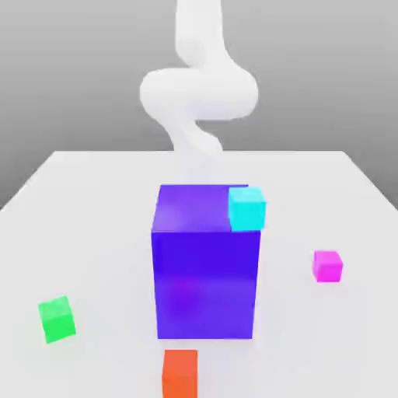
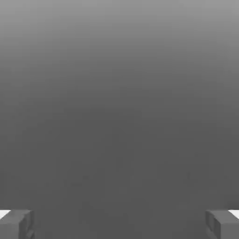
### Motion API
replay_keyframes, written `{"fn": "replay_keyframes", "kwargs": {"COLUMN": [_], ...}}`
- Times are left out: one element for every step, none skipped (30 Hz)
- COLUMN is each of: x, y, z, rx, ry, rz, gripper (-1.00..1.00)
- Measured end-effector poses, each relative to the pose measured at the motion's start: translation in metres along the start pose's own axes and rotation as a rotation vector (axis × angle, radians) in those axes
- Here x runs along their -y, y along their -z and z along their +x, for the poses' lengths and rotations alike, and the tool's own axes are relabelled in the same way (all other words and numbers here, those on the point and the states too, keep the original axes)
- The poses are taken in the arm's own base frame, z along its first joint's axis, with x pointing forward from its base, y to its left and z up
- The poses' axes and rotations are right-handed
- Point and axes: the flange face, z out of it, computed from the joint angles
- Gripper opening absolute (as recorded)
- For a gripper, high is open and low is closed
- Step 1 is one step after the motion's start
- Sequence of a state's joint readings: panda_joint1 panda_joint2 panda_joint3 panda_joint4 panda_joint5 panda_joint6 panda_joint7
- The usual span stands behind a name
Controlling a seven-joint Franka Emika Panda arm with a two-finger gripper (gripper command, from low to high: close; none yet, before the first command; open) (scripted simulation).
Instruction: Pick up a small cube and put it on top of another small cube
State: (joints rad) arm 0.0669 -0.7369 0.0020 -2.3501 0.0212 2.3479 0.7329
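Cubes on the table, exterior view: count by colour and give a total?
Blue-purple, big cube: 1
Cyan cube: 1
Magenta cube: 1
Green cube: 1
Orange-red cube: 1
Total: 5 cubes, 4 small and 1 big.

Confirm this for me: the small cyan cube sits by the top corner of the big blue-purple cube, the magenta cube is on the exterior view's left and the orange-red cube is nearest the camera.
One slip: the magenta cube lies on the exterior view's right; the green cube is on its left. The exterior view shows this. The cyan cube, blue-purple cube and orange-red cube are as stated.
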Motion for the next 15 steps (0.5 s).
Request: {"fn": "replay_keyframes", "kwargs": {"x": [0.005,0.009,0.014,0.017,0.02,0.023,0.025,0.027,0.028,0.028,0.028,0.026,0.024,0.021,0.017], "y": [-0.021,-0.04,-0.058,-0.076,-0.092,-0.108,-0.123,-0.137,-0.151,-0.163,-0.175,-0.186,-0.196,-0.205,-0.213], "z": [-0.012,-0.024,-0.038,-0.052,-0.068,-0.084,-0.101,-0.119,-0.138,-0.157,-0.176,-0.196,-0.216,-0.236,-0.257], "rx": [0.038,0.074,0.108,0.142,0.175,0.208,0.24,0.272,0.303,0.333,0.363,0.393,0.422,0.45,0.478], "ry": [0.045,0.089,0.132,0.176,0.22,0.265,0.31,0.355,0.401,0.448,0.495,0.542,0.59,0.638,0.687], "rz": [-0.001,-0.001,-0.002,-0.002,-0.003,-0.003,-0.004,-0.005,-0.005,-0.006,-0.006,-0.007,-0.008,-0.009,-0.01], "gripper": [0.0,0.0,0.0,0.0,0.0,0.0,0.0,0.0,0.0,0.0,0.0,0.0,0.0,0.0,0.0]}}
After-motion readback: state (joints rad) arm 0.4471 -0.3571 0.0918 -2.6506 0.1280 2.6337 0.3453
